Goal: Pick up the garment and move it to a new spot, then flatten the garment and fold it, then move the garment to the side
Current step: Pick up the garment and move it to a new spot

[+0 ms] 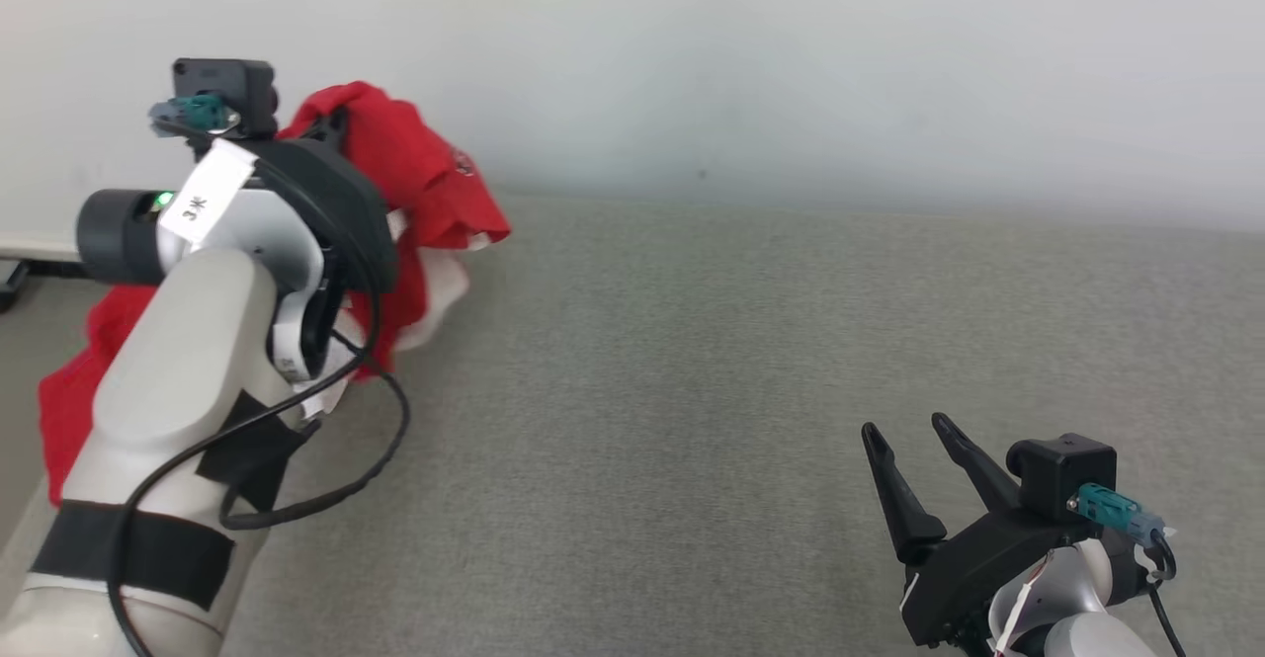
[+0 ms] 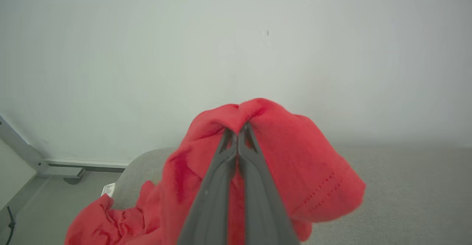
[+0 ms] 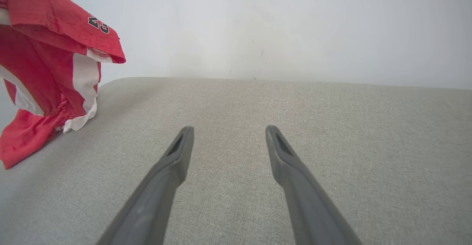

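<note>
Jaws of the left gripper (image 2: 238, 130) pinch the red garment (image 2: 295, 164); right gripper (image 3: 229, 129) spread wide, holding nothing.

Pale left forearm (image 1: 178, 370), black tape bands (image 1: 138, 550), black cable (image 1: 403, 420) looping behind the jaws, white label (image 1: 206, 195), teal connector (image 1: 1105, 507) behind long dark jaws

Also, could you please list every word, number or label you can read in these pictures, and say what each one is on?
"3米": white tag on the left arm, read sideways.
"23": black digits on the red garment.
White label by the garment's lower edge: too small to read.
Round mark on the garment: blurred.
</note>
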`<state>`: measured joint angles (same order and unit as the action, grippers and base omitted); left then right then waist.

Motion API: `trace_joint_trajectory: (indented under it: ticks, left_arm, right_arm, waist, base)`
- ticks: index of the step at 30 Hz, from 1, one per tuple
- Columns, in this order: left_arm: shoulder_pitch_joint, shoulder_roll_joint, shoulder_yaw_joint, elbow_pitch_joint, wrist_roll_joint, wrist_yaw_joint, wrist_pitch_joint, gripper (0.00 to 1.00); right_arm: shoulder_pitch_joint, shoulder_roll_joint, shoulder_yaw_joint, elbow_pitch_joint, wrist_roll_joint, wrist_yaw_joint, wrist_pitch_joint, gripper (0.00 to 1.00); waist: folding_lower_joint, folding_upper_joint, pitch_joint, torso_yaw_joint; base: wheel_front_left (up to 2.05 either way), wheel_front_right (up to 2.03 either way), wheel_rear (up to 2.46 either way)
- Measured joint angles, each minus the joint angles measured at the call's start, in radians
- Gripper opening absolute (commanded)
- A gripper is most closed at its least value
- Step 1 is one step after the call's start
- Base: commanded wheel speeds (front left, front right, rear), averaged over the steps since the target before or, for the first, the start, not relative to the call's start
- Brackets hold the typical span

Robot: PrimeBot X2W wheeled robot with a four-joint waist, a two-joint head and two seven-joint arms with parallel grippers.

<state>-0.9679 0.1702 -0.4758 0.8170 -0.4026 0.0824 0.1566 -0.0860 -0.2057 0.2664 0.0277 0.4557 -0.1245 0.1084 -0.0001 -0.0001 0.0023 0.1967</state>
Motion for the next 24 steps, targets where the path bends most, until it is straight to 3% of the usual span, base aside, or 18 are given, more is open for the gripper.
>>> trace_joint_trajectory:
  ticks: [15,24]
  left_arm:
    - [0.043,-0.113,-0.067,-0.136,-0.021,-0.059,0.012,0.0]
    - [0.066,-0.139,-0.14,-0.204,-0.049,-0.072,0.034,0.0]
  right_arm:
    - [0.019,0.0,0.002,-0.012,-0.019,0.0,0.003,1.0]
    - [0.016,0.0,0.012,-0.026,-0.027,0.0,0.01,1.0]
  waist:
    - [0.0,0.0,-0.026,-0.172]
    - [0.0001,0.0,-0.021,-0.297]
  base:
    - [0.0,0.0,0.0]
    - [0.0,0.0,0.0]
